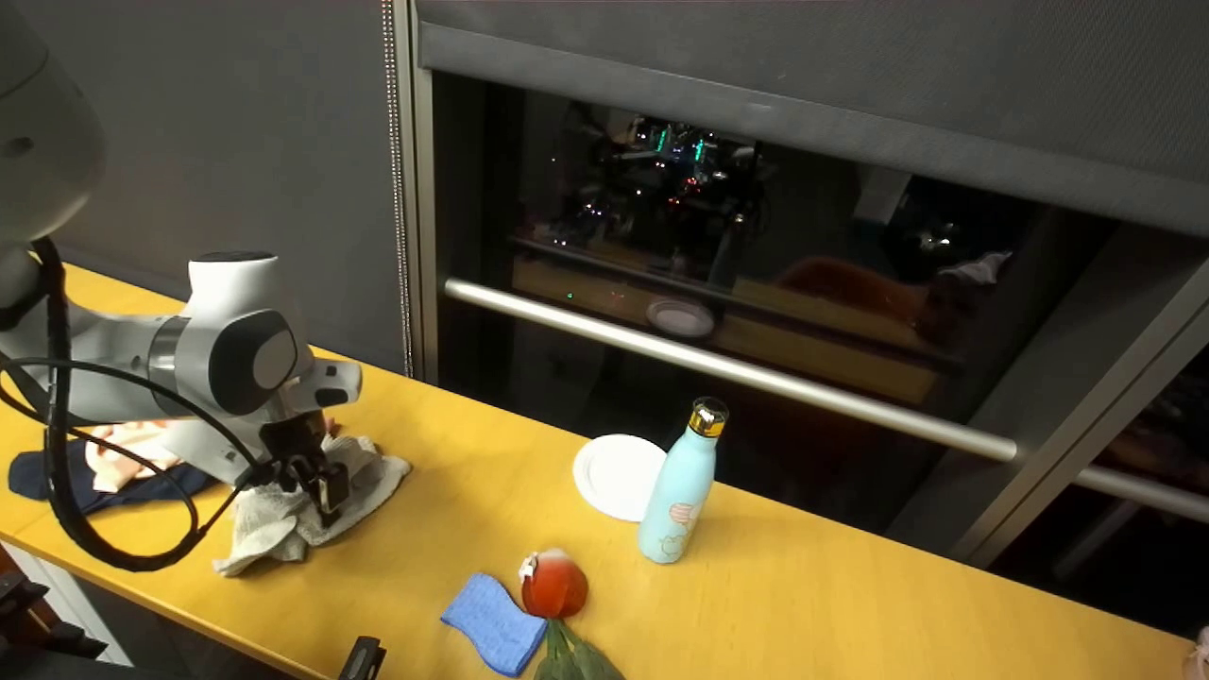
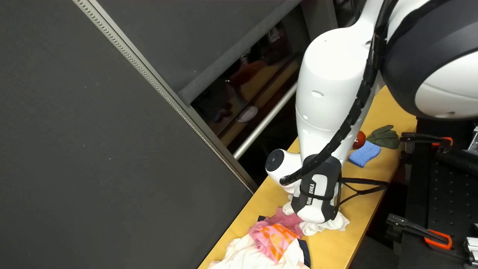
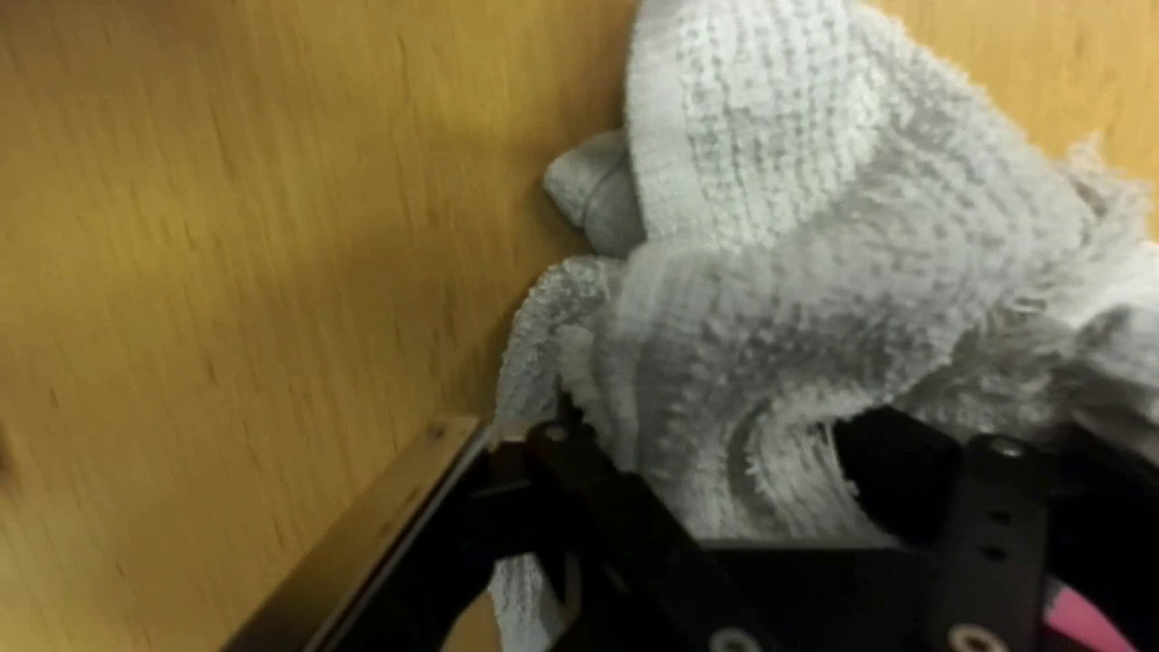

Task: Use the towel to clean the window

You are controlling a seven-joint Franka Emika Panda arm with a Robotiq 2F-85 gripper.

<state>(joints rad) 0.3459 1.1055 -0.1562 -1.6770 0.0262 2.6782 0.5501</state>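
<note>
The greyish-white towel (image 3: pixel 770 308) lies in a loose heap on the yellow wooden table (image 3: pixel 272 226), folded over itself, with a knobbly weave and frayed threads in places. The gripper (image 3: pixel 720 435) points down into it: in the wrist view the two black fingers (image 3: pixel 905 471) stand apart with a fold of the towel in the gap, and I cannot tell whether either one presses on the cloth. In both exterior views the white arm (image 2: pixel 328 93) reaches low over this spot. Just beside the towel, in an exterior view, lie a pink and orange cloth (image 2: pixel 276 239) and a cream cloth (image 2: pixel 246 256), with navy fabric (image 2: pixel 305 254) showing from under them. Along the table, well apart from the towel, a white plate (image 1: pixel 619 477) lies near the window (image 1: pixel 803 217), and a pale blue bottle (image 1: pixel 678 501) stands just beside the plate. Nearer the table edge away from the window, a blue sponge (image 1: pixel 496 623), a red round object (image 1: pixel 554 587) and a dark green object (image 1: pixel 576 658) sit close together. The window is dark glass with reflections in it, a silver bar (image 1: pixel 727 366) running across; a grey blind (image 1: pixel 850 57) covers its upper part, and a beaded chain (image 1: pixel 395 189) hangs beside its frame (image 1: pixel 422 217)
</note>
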